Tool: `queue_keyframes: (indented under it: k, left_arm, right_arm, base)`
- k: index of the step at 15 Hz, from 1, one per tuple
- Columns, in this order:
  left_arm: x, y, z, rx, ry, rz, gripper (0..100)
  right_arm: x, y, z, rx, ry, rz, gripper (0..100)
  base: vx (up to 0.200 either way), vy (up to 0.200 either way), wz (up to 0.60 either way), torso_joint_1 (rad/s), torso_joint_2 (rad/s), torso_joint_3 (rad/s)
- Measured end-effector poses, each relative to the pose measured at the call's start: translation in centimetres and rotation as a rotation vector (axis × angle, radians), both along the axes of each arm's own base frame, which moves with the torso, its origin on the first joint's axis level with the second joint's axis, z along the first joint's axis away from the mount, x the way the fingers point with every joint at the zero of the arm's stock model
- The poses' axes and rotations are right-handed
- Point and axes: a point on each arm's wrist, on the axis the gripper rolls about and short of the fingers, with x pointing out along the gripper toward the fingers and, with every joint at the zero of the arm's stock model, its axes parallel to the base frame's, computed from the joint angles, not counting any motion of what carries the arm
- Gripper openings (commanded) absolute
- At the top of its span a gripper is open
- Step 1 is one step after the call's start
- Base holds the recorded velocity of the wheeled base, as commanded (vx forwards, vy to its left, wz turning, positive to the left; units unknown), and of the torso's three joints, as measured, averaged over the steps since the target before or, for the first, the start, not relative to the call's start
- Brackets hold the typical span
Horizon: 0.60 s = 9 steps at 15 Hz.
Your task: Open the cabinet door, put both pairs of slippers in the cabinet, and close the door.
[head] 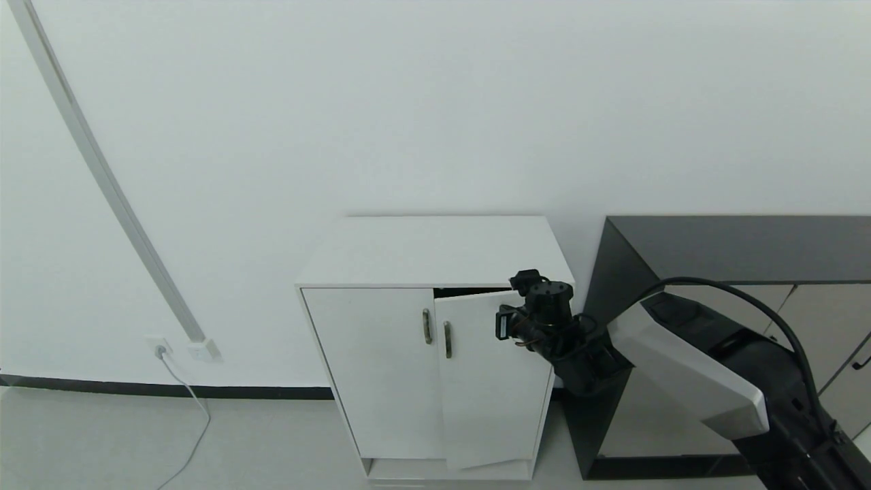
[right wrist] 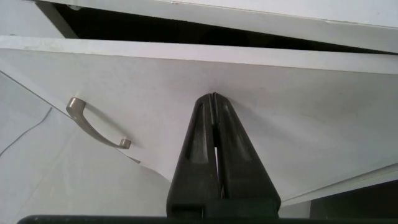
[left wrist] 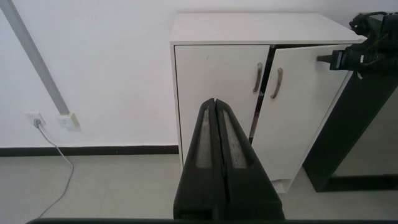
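Observation:
A white two-door cabinet stands against the wall. Its left door is closed, and its right door stands slightly ajar with a dark gap along the top. My right gripper is shut with nothing in it, and its tips rest against the face of the ajar door near the upper hinge side. In the right wrist view the right gripper points at the door panel, beside the metal handle. My left gripper is shut and empty, held well back from the cabinet.
A dark grey cabinet stands directly right of the white one. On the left wall are a socket with a cable trailing onto the floor and a slanted conduit. Open floor lies in front and to the left.

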Motion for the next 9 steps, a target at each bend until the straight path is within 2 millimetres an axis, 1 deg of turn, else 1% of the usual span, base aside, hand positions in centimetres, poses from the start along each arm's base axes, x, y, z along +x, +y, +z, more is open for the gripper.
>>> queue_keyframes:
  k: [5, 9]
  left_arm:
    - [0.0, 0.0, 0.0, -0.001, 0.0, 0.0, 0]
    - [0.0, 0.0, 0.0, -0.001, 0.0, 0.0, 0]
  right_arm:
    - [0.5, 0.0, 0.0, 0.007, -0.013, -0.006, 0]
    - [1.3, -0.1, 0.1, 0.008, -0.033, -0.051, 0]
  base:
    - [0.0, 0.0, 0.0, 0.0, 0.0, 0.0]
    - [0.0, 0.0, 0.0, 0.0, 0.0, 0.0]
